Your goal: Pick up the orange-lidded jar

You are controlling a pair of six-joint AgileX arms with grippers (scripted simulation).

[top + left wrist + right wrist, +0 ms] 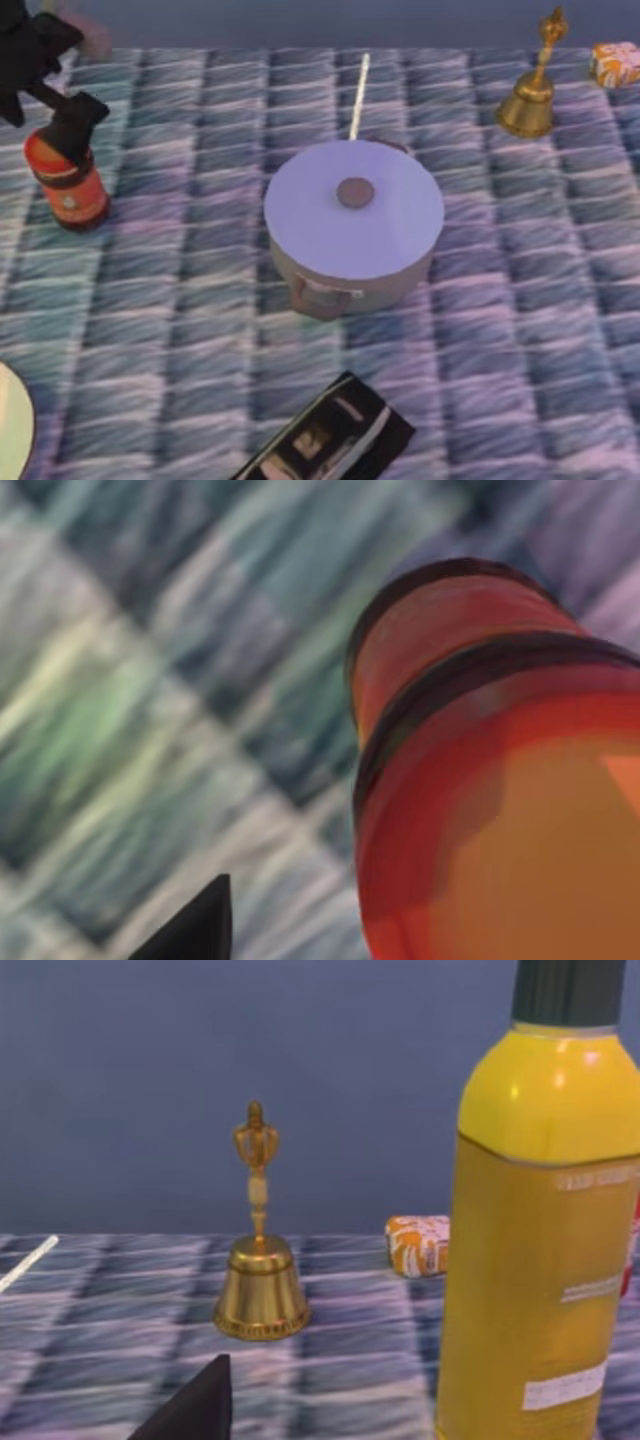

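The orange-lidded jar (68, 190) stands near the table's left edge, showing an orange-red label with a pale mark and a dark band. My left gripper (72, 122) reaches down from the top left corner and covers the jar's lid from above. In the left wrist view the jar (480, 780) fills one side, very close. One dark fingertip (200, 930) shows beside it, with a strip of cloth between them; the other finger is hidden. The gripper is open. My right arm is outside the top view; one of its fingers (200, 1405) shows in the right wrist view.
A large pot with a pale lid (352, 225) sits mid-table, a thin white stick (358, 95) behind it. A gold bell (530, 95) and a small orange-white box (614, 62) are far right. A black device (330, 440) lies at the front edge. A yellow bottle (540, 1220) stands near the right gripper.
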